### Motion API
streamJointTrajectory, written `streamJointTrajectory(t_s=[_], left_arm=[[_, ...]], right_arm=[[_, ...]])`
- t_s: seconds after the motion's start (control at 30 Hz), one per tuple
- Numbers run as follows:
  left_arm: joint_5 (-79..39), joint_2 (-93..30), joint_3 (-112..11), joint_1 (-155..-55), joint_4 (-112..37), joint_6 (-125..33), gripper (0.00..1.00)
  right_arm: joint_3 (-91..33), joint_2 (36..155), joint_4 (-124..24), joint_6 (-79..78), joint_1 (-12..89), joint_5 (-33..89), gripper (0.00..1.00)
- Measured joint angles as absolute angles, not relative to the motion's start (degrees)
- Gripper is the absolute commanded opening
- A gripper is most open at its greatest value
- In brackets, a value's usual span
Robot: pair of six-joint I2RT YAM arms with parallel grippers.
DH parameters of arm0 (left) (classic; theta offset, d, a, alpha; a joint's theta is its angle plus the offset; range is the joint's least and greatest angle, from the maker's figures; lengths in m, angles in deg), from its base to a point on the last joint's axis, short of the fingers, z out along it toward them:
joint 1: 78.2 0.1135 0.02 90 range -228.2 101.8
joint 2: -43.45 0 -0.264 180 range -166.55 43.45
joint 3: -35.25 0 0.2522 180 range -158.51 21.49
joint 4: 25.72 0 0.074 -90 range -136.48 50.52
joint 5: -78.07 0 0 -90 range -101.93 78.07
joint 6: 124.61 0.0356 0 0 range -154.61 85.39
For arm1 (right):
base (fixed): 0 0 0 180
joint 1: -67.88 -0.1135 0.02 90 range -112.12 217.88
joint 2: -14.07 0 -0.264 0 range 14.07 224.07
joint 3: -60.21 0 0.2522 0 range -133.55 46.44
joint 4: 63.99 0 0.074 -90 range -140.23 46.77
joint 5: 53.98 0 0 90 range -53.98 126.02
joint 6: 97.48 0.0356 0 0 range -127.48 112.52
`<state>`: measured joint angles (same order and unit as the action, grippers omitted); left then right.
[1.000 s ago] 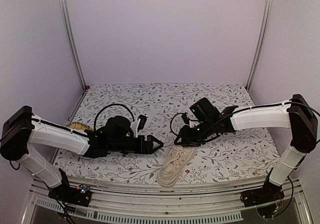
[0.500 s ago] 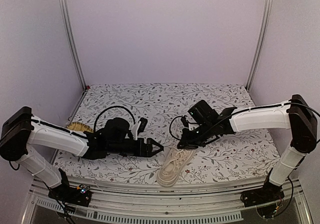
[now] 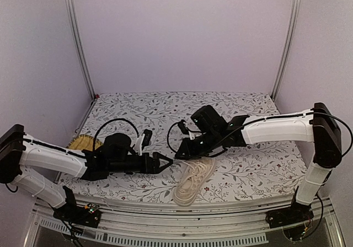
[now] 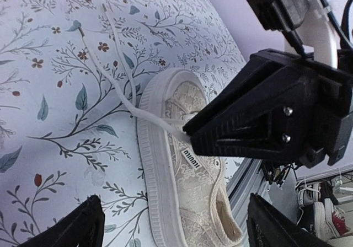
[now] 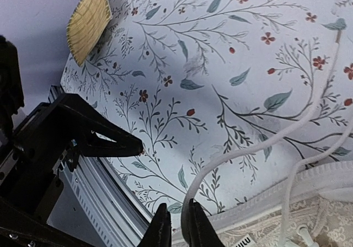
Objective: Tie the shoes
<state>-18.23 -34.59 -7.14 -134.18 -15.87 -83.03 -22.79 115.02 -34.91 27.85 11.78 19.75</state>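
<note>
- Lying by the near edge of the tabletop (image 3: 248, 175), about midway along it, is the cream lace-up sneaker (image 3: 194, 181), set at a slant with its thick off-white sole on the floral cloth.
- The right pincer (image 3: 179, 154) hangs low over the sneaker's laced part, with its fingers pressed almost together.
- In the left wrist view, a pale lace (image 4: 118, 87) runs out from the tip of the right pincer (image 4: 187, 134), so it is pinching that lace.
- From the pinch, the lace crosses the sole's rim and trails over the cloth towards the back of the tabletop, where its free end lies flat.
- In the right wrist view, two strands of lace (image 5: 309, 114) curve up from the sneaker's rim just beside the pincer's tips (image 5: 175, 225).
- The left pincer (image 3: 168, 162) is spread wide and holds nothing. It sits low over the cloth just left of the sneaker, pointing at it.
- In its own view, the sneaker lies between its two fingertips (image 4: 83, 225).
- A yellow woven mat (image 3: 83, 143) lies at the left edge of the tabletop, partly behind the left arm.
</note>
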Motion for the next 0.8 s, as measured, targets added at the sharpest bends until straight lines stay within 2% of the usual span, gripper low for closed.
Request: streamJointTrajectory(t_s=[0.1,0.23,0.3,0.5,0.57,0.67,0.8], left_arm=[[-18.3,-32.3,-4.7,-133.6,-14.7,-84.6,0.9],[-18.3,-30.2,-2.7,-133.0,-13.2,-86.8,0.9],[-18.5,-30.1,-2.7,-132.9,-12.4,-87.6,0.89],[-22.0,-35.8,-3.9,-132.8,-7.4,-94.6,0.81],[-23.1,-39.4,-5.0,-132.8,-6.7,-96.9,0.79],[-23.3,-43.3,-7.6,-132.9,-7.9,-98.2,0.75],[-21.5,-45.3,-12.3,-132.9,-12.7,-97.7,0.75]], right_arm=[[-24.2,117.1,-36.2,26.9,10.2,19.0,0.29],[-24.1,116.6,-37.1,26.3,9.4,18.6,0.69],[-23.6,114.9,-37.1,25.8,9.4,20.1,0.78],[-23.3,106.8,-34.1,24.6,12.2,26.6,0.78],[-23.4,105.8,-32.2,24.5,14.2,29.0,0.73],[-24.1,107.5,-28.1,24.4,17.9,32.4,0.66],[-28.7,115.0,-22.8,23.8,21.2,37.2,0.63]])
